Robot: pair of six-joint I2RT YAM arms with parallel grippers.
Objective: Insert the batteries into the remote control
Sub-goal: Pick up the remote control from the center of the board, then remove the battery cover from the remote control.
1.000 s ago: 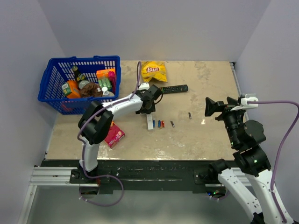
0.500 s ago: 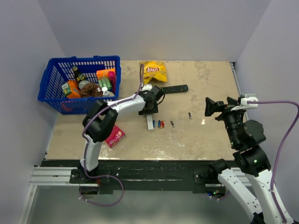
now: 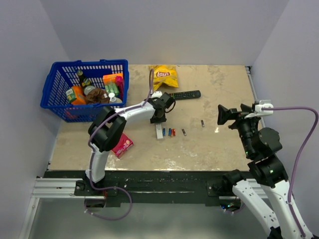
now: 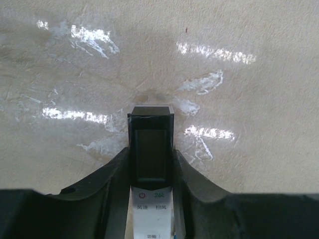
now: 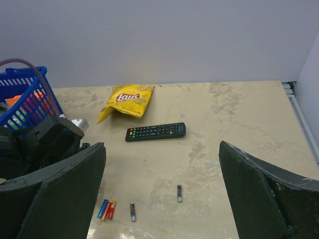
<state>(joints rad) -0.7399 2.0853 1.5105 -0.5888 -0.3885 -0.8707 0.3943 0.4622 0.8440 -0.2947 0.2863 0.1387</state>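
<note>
The slim white remote control (image 3: 159, 130) lies mid-table, its dark patch pointing to the far side. My left gripper (image 3: 159, 118) is low over its far end. In the left wrist view the left gripper (image 4: 151, 153) has its two fingers pressed against both sides of the remote control's dark patch (image 4: 151, 149). The blue and red/orange batteries (image 3: 169, 132) lie side by side just right of the remote; they also show in the right wrist view (image 5: 106, 209). My right gripper (image 3: 232, 115) hovers wide open and empty at the right; the right wrist view shows the right gripper (image 5: 160, 149) spread wide.
Two small dark grey pieces (image 3: 184, 132) (image 3: 202, 123) lie right of the batteries. A black remote (image 3: 185, 94) and a yellow chips bag (image 3: 164, 75) are farther back. A blue basket (image 3: 55, 99) of groceries stands at the back left. A pink pack (image 3: 121, 144) lies near the front left.
My left gripper has shifted a little nearer, down over the white remote's far end. The remote and batteries have not moved. The right arm has barely moved.
</note>
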